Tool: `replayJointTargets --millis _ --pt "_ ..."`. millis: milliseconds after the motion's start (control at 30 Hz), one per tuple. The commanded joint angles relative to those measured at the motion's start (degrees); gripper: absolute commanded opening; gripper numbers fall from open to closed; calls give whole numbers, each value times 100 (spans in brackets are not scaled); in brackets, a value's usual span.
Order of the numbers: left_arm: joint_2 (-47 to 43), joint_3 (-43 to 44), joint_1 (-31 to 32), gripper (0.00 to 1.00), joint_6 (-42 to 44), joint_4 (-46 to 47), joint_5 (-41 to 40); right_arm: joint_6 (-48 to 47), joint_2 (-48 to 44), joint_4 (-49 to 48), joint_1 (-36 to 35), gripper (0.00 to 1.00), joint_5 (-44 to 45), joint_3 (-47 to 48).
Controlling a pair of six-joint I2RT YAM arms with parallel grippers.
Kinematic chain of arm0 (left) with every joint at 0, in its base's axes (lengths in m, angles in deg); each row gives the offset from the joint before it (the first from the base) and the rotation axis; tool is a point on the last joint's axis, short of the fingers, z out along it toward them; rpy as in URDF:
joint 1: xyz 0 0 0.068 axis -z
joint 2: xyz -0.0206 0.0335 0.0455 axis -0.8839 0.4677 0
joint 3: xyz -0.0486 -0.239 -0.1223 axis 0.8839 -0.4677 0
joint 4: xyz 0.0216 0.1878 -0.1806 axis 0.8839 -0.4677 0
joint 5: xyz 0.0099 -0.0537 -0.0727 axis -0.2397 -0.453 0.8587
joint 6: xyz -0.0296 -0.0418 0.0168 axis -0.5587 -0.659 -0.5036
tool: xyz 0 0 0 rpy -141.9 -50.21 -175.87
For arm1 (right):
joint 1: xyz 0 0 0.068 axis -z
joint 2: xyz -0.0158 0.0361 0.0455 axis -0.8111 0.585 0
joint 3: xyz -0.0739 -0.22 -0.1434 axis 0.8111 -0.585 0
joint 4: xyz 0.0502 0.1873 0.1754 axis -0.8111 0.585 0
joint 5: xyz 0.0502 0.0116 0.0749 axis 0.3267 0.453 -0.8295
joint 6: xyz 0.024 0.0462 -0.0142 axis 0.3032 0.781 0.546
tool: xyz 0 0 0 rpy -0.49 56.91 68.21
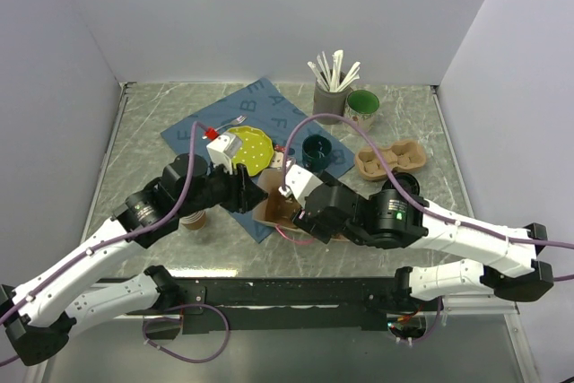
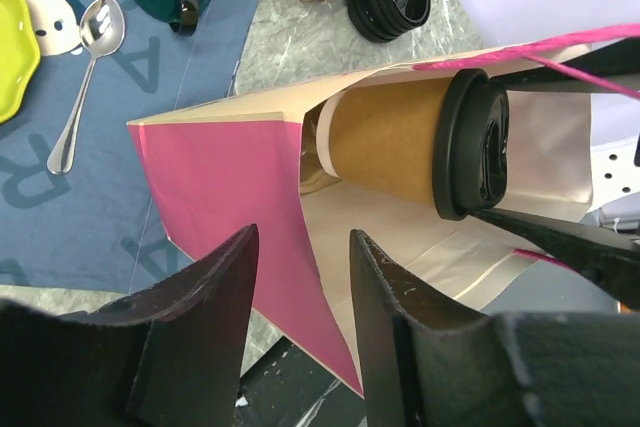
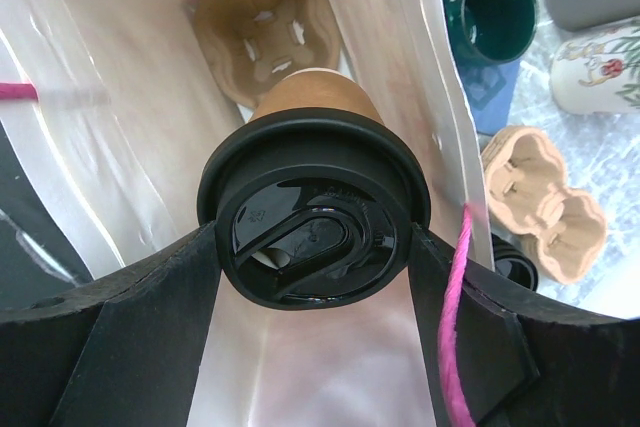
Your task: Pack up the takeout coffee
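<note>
Between the fingers of the right claw [image 3: 315,267], the takeout coffee [image 2: 390,142] is clamped by its black lid, partly inside the pink paper bag [image 2: 230,182], above a pulp carrier [image 3: 265,37] deeper in. Just outside the bag's mouth, the left claw [image 2: 302,247] is spread, empty. Seating and release are judged outstanding.

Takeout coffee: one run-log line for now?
right pincer: shut on brown kraft-paper cup at black plastic lid | cup: inside pink paper bag | left pincer: open, empty, outside bag
</note>
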State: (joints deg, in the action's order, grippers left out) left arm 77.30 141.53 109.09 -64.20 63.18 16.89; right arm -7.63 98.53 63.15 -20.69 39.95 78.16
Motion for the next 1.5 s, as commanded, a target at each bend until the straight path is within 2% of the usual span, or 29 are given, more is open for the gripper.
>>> replayJointTargets --millis 0,333,433,500,533,567,633,733,867,967,1067,1100,1233,1333,1467 --pt "47 302 30 46 0 -136 22 -216 -76 -279 -183 45 483 -136" --pt "-6 250 39 52 79 -294 -198 -515 -261 -402 -526 44 589 -524" --pt "73 302 39 51 114 -207 -207 -550 -217 -394 -553 44 615 -567" --pt "100 337 39 41 114 -75 -119 -585 -191 -367 -553 44 659 -568" --pt "117 338 39 26 132 -31 -58 -612 -182 -376 -553 44 651 -559" --pt "91 320 39 20 132 39 39 -699 -182 -402 -553 44 668 -550" --pt "-49 111 48 10 150 329 206 -840 -155 -516 -562 44 712 -480" --pt "-409 -408 48 1 176 915 408 -1270 -15 -857 -544 44 739 -453" --pt "-717 -849 48 1 562 1516 435 -1929 213 -1272 -544 43 791 -506" --pt "-770 -866 57 1 747 1857 487 -1765 319 -1124 -544 43 827 -462" --pt "-937 -1287 57 1 678 2315 734 -1431 284 -939 -561 42 713 -558" --pt "-998 -1410 57 2 625 2264 682 -1325 267 -817 -570 42 721 -646" --pt "-1095 -1280 57 46 536 1536 313 -1052 126 -745 -667 41 730 -910" --pt "-1104 -1008 57 56 563 824 154 -815 135 -684 -799 41 747 -981" --pt "-1087 -726 57 60 370 269 -4 -341 223 -613 -1009 40 993 -1051"
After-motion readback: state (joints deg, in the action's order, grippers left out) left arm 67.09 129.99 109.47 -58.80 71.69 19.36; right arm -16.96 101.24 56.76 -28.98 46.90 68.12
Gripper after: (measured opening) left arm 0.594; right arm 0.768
